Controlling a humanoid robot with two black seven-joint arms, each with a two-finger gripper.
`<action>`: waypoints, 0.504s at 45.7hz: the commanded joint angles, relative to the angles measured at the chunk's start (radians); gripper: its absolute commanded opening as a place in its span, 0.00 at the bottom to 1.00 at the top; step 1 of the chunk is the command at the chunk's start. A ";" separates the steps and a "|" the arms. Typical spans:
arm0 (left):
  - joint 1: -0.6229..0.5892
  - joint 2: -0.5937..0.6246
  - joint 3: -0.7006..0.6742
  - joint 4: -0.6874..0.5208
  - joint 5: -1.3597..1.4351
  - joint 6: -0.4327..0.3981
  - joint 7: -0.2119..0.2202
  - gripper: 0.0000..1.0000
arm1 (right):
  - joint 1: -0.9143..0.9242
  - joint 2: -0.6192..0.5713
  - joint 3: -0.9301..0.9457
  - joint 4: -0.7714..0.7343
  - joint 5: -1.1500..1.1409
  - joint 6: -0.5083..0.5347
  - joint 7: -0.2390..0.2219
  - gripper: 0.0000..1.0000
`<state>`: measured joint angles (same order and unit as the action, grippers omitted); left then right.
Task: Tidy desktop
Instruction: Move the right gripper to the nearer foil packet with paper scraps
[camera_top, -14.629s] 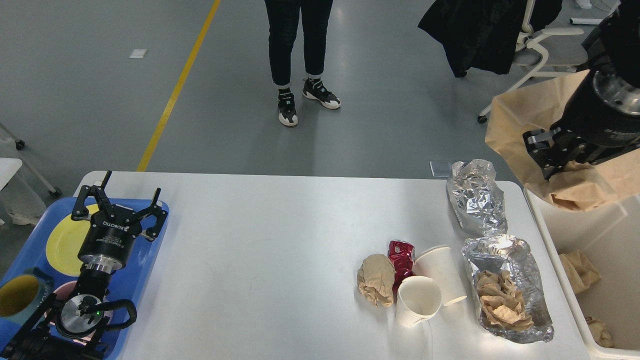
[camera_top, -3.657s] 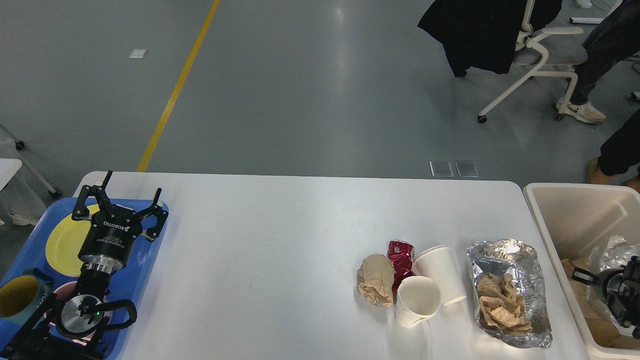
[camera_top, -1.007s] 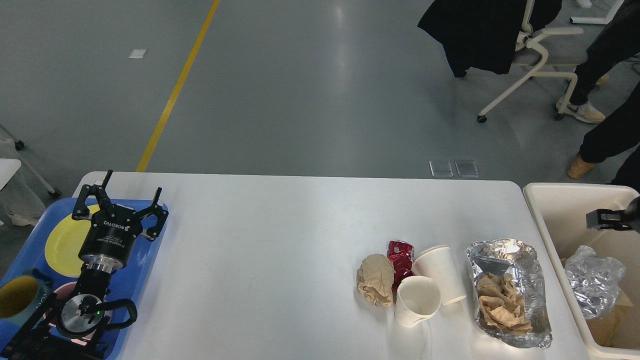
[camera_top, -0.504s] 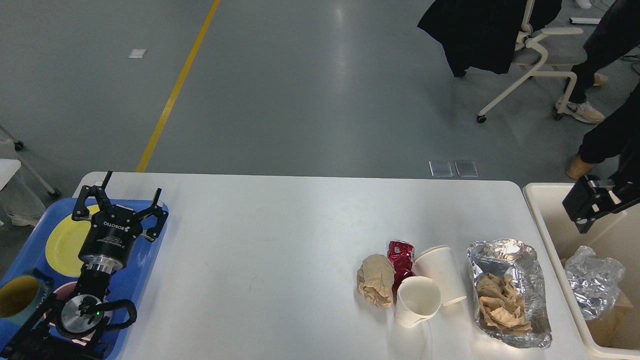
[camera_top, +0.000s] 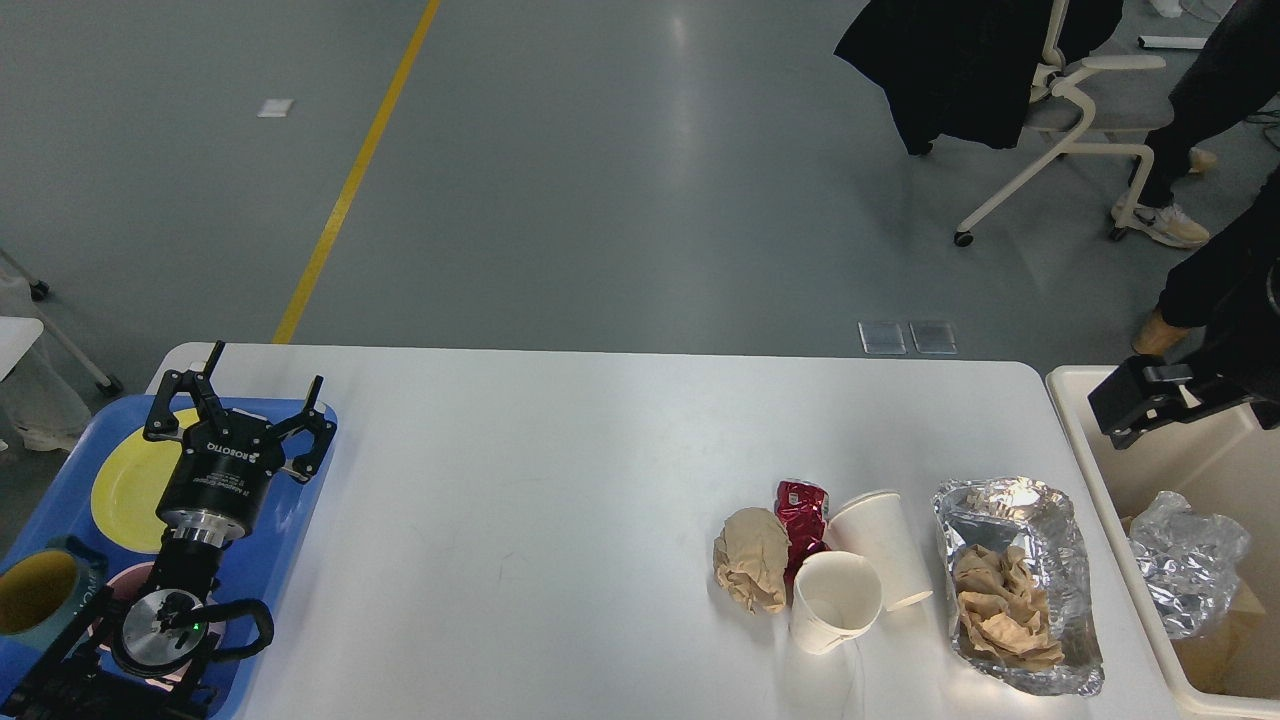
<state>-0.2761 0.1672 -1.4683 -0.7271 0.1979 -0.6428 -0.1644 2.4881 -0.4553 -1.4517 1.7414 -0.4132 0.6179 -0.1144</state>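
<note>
Since half a second ago the right end effector has slid leftward over the far-left part of the cream bin; it is dark and cut off by the picture's edge, its fingers cannot be told apart, so whether it is wide or narrow I cannot tell. Nothing shows in it. Below it, inside the bin, lies a crumpled silver foil wad on brown paper; the bin's right part runs out of view.

Just left of the bin, the white matte table with rounded corners fills the middle of the view. On its right end sits a wrinkled foil tray holding crumpled brown paper. Beside it, two white paper cups lie tipped and touching, with a crushed red can partly hidden behind them and a brown paper ball touching the can.

Far left, the left end effector is held level with its fingers spread wide, holding nothing, over a blue plastic tray. That tray carries a yellow plate, a yellow-lined cup cut by the edge, and a pink thing mostly hidden by the arm.
</note>
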 joint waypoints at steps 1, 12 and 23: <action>0.000 0.000 -0.001 0.000 0.000 0.000 0.000 0.96 | -0.083 -0.009 0.007 -0.020 -0.039 -0.003 -0.001 1.00; 0.000 0.000 0.000 0.000 0.000 0.000 -0.001 0.96 | -0.362 -0.045 0.027 -0.123 -0.067 -0.174 -0.001 1.00; -0.002 0.000 -0.001 0.000 0.000 0.000 -0.001 0.96 | -0.747 -0.056 0.174 -0.267 -0.068 -0.444 -0.001 1.00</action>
<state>-0.2764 0.1672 -1.4684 -0.7271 0.1979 -0.6427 -0.1650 1.9072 -0.5121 -1.3521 1.5430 -0.4817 0.2740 -0.1154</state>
